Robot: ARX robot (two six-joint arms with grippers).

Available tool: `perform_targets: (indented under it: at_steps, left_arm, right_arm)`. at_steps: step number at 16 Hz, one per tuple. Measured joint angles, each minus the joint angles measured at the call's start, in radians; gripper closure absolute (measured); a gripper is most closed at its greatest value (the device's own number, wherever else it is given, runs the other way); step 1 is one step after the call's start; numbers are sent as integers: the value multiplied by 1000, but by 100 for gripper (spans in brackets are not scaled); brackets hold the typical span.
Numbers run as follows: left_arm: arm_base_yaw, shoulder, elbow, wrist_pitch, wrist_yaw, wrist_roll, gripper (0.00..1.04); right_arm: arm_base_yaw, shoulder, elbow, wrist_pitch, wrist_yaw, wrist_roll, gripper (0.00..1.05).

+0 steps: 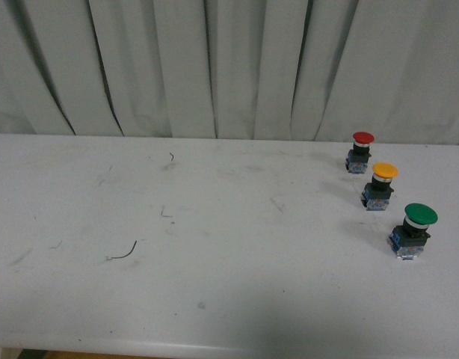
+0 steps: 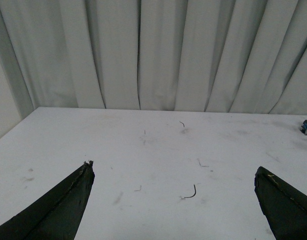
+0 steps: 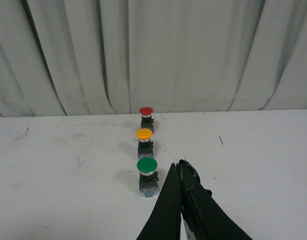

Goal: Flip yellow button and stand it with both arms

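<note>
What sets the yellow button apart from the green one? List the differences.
The yellow button has a smaller orange-yellow cap; the green button has a clearly wider green cap. The yellow one sits in the middle of the row, between the red button and the green one, while the green one is at the end of the row nearest the robot. Both stand upright, cap up, on the white table, with a dark neck over a blue-grey base.

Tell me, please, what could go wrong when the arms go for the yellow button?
The yellow button stands in a tight row between the red button and the green button, so a reaching end effector could topple a neighbour. The row sits far to the right, a long reach for the open left end effector. The right end effector is shut and must open first.
</note>
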State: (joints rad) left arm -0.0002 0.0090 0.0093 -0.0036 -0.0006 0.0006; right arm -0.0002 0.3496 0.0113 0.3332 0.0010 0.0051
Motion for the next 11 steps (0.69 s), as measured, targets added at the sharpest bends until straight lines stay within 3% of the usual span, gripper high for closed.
perform_targets:
  at_steps: [7,8,11]
  left_arm:
    - [0,0,0,0,0,0,7]
    - [0,0,0,0,-1,0,7]
    - [0,0,0,1,0,0,7]
  right_arm:
    - [0,-168,0,-150,0,0,103]
    - [0,-327,0,-341,-1,0,103]
    - [0,-346,0,-339,-1,0,103]
